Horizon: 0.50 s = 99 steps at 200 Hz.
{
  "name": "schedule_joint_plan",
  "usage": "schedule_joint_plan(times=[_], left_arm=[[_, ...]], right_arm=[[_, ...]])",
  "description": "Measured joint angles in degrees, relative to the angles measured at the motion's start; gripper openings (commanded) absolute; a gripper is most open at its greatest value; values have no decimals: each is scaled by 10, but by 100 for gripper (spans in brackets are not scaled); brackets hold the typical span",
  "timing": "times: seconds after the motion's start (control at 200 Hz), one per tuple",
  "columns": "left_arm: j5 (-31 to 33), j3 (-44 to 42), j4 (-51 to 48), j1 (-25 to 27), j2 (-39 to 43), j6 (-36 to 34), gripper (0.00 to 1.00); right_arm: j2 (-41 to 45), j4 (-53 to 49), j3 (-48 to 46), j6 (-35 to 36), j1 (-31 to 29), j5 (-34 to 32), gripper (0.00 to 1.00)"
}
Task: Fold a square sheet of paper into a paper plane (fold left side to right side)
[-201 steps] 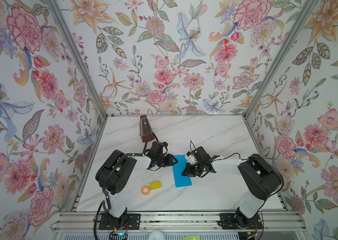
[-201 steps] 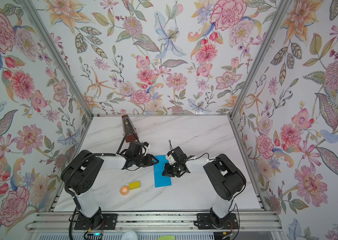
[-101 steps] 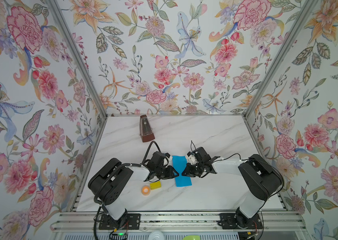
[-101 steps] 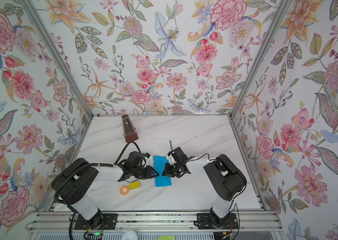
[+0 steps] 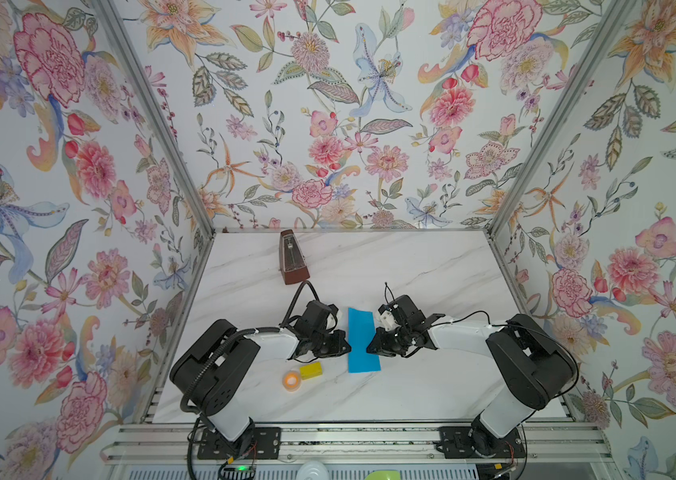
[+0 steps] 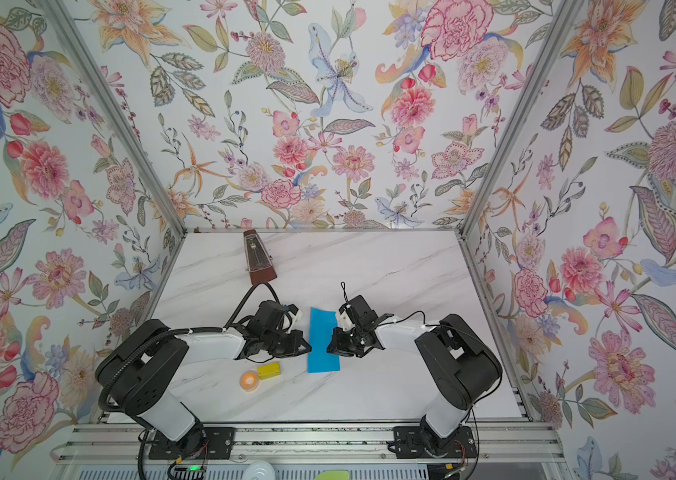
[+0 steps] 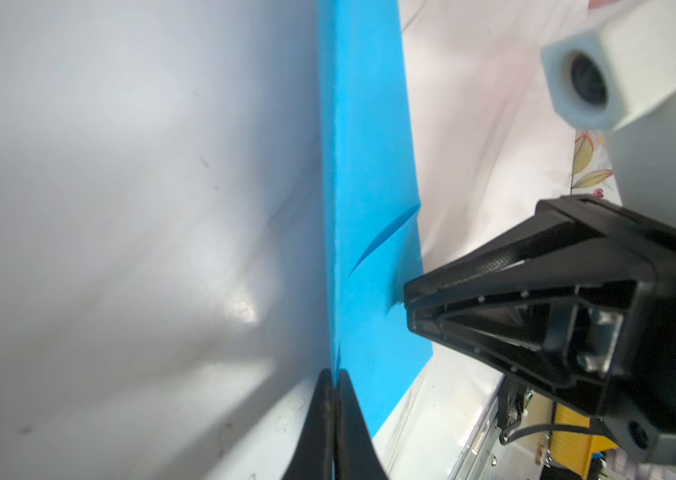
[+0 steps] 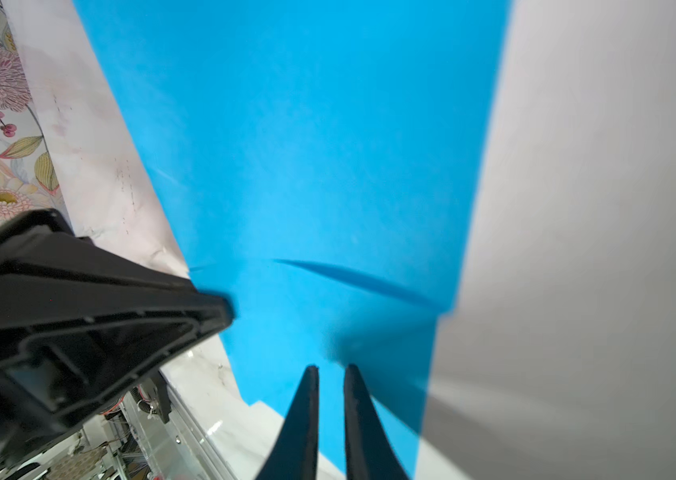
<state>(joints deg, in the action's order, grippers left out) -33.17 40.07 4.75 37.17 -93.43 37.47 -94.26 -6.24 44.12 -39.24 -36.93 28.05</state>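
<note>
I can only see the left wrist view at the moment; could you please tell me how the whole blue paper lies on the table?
Observer: In both top views the paper is a narrow rectangle lying flat between the two arms, with its long side running away from their bases.
Operator: Thank you. Are the right gripper's fingers closed?
Observer: No. The right wrist view shows the right gripper with a narrow gap, and blue paper shows through it.
Operator: Is anything else lying near the paper?
Observer: A yellow block and an orange tape roll sit close together, left of the paper's near end in a top view.
</note>
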Motion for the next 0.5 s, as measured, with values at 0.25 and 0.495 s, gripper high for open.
schedule_joint_plan(times=[0.25, 0.495], left_arm=[[158, 137, -225, 17, 68, -67, 1], [410, 333, -470, 97, 20, -90, 0]], right_arm=[[100, -43, -1, 2, 49, -21, 16], [152, -73, -25, 28, 127, -21, 16]])
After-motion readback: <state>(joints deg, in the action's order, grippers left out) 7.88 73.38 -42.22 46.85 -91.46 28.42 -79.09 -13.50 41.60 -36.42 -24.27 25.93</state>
